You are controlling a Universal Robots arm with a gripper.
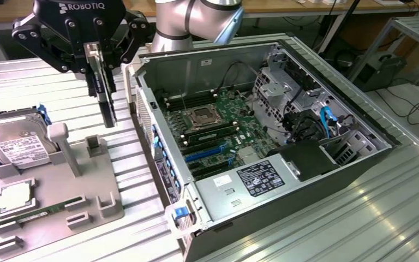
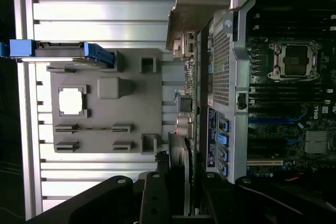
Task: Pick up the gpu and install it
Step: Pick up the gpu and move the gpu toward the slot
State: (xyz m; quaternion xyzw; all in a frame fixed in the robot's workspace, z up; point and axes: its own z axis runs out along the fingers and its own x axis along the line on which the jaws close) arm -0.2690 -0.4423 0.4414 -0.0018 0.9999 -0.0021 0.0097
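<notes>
The gpu [image 1: 105, 98] hangs upright in the air, seen edge-on as a thin dark card with its silvery bracket strip along one side. My gripper [image 1: 98, 57] is shut on its upper part. The card hovers above the grey holder tray [image 1: 85, 185], just to the exterior view's left of the open computer case [image 1: 318, 164]. From the wrist, the gpu [image 2: 187, 114] runs away from my gripper [image 2: 181, 187], its metal bracket [image 2: 191, 3] at the far end. It lies between the tray [image 2: 105, 77] and the case wall [image 2: 231, 77].
A silver hard drive [image 1: 13, 143] with blue rails stands at the tray's far left. A square processor [image 1: 17, 197] and a green memory stick [image 1: 35, 215] rest on the tray. Inside the case lie the motherboard [image 1: 217, 128], blue card slots [image 1: 205, 155] and a drive cage [image 1: 289, 87].
</notes>
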